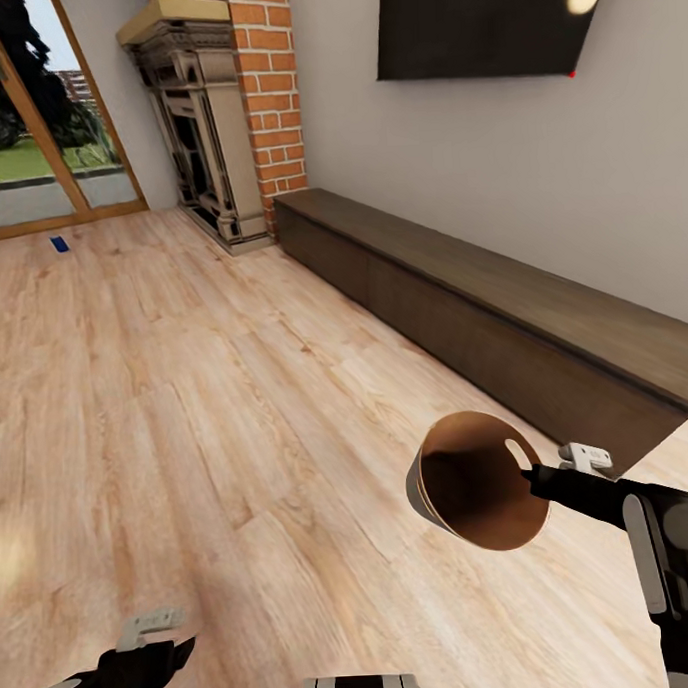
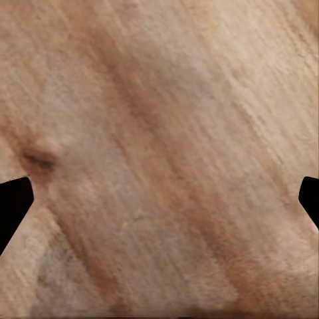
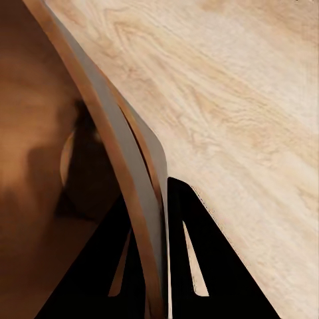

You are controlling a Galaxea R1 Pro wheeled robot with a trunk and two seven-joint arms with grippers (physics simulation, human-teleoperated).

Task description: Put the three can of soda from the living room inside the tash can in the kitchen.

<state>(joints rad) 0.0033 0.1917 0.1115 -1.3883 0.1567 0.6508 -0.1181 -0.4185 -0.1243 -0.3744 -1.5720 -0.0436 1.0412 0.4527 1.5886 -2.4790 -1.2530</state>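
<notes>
Right gripper (image 1: 530, 473) pinches tash can (image 1: 478, 493) rim, mouth facing camera. Left gripper (image 1: 156, 632) spread, empty. Small blue thing (image 1: 59, 243), maybe a soda can, far left on floor (image 1: 186, 391).

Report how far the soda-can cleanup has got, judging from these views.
Done: the trash can is picked up, the right gripper clamped on its rim wall, one finger outside and the other inside, carried tilted above the plank floor near the long bench. In hand: carrying it through the living room. The left gripper is open and empty. Left: I see no soda cans inside the bucket, so all three remain.
</notes>
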